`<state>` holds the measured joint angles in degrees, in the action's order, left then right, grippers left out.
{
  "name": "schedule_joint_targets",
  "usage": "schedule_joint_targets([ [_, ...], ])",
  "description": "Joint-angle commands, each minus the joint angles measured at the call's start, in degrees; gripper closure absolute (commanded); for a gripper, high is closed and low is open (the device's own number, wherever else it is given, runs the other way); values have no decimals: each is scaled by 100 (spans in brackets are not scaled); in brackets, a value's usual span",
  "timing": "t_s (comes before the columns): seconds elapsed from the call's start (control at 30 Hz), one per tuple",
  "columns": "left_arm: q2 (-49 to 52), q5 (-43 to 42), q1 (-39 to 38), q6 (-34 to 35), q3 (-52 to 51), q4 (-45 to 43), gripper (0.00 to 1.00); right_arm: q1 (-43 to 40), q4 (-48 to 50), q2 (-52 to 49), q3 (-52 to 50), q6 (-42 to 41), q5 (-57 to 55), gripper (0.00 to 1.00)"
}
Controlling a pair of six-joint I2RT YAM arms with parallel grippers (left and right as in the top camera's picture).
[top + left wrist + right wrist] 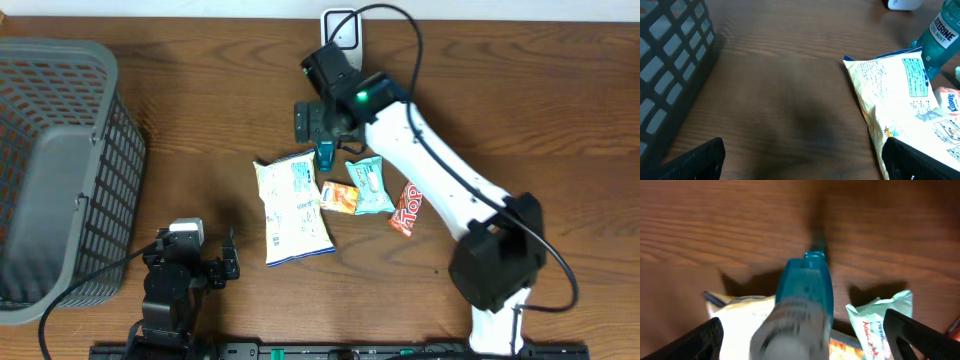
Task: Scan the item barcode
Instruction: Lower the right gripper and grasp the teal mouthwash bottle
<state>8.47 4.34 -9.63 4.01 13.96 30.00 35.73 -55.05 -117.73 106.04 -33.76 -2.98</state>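
Woodgrain tabletop point(200, 120), mesh basket point(118, 190) at its edge, left gripper point(807, 162) and right gripper point(810, 337), jaws wide apart.

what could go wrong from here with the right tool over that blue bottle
1. The open right tool hangs above the upright mouthwash bottle; an off-centre close could tip it onto the snack bag.
2. The bag and the tissue pack sit close to the bottle's base, so a descending finger may snag one of them.
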Motion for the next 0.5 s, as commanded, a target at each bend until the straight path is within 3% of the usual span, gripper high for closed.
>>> schedule_joint_targets([
  [0.0, -35, -72, 13, -96, 83, -2, 1, 37, 44, -173, 195, -225, -225, 5],
  [0.13, -35, -72, 13, -96, 83, -2, 1, 57, 144, -485, 195, -221, -291, 7],
  [0.23, -35, -72, 13, -96, 83, -2, 1, 68, 146, -728, 195, -223, -317, 15],
  [0.37, -35, -72, 13, -96, 83, -2, 1, 70, 155, -940, 195, -225, -551, 38],
  [0.47, -35, -72, 13, -96, 83, -2, 1, 70, 173, -968, 195, -223, -817, 50],
])
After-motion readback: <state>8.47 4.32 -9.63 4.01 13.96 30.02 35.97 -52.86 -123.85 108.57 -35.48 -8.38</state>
